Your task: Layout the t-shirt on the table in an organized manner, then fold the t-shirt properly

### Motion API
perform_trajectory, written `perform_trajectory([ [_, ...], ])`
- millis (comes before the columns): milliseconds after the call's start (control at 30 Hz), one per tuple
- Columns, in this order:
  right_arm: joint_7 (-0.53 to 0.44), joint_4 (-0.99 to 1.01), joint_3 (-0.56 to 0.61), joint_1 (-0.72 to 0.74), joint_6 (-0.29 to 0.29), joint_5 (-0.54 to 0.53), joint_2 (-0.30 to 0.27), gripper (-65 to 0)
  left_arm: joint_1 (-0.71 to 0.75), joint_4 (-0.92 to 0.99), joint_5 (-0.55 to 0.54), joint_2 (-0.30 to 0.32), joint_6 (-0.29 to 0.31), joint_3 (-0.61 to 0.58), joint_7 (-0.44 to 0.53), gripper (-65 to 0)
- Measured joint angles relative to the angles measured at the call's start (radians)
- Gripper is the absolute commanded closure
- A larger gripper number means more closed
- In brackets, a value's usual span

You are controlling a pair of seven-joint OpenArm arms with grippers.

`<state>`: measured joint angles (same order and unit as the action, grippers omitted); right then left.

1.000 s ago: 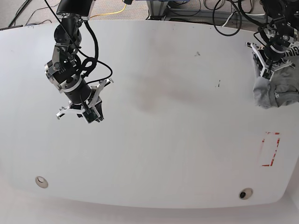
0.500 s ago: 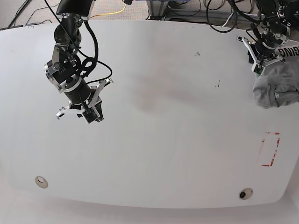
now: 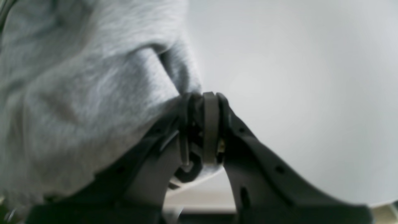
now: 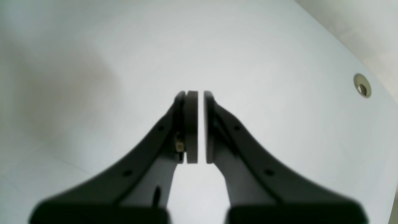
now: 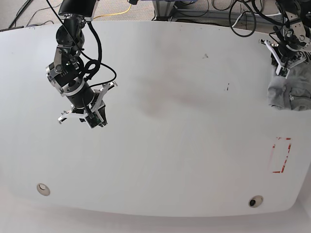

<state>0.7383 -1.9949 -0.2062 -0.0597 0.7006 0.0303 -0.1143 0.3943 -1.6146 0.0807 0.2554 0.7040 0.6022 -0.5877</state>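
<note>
Evidently the left end effector (image 3: pixel 200 124) was shut against a fold of the bunched grey t-shirt (image 3: pixel 77 93) beside it; the right end effector (image 4: pixel 200 127), nearly shut, held nothing.

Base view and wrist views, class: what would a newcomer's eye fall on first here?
The bunched grey t-shirt at the white table's far right edge, touched by the shut left gripper. Next, the right gripper, shut and empty, over bare tabletop on the base view's left. Then the red tape rectangle near the shirt.

My left hand (image 3: pixel 202 124) is dark grey against the heather-grey t-shirt (image 5: pixel 291 92); the tabletop (image 5: pixel 170 145) is white, with a red tape rectangle (image 5: pixel 281 155).
</note>
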Motion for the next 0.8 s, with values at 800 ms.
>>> perform_trajectory([
  [800, -0.036, 0.001, 0.087, -0.027, -0.003, 0.026, -0.007, -3.3, -0.063, -0.192, 0.034, -0.133, 0.004, -0.105, -0.019, -4.3],
])
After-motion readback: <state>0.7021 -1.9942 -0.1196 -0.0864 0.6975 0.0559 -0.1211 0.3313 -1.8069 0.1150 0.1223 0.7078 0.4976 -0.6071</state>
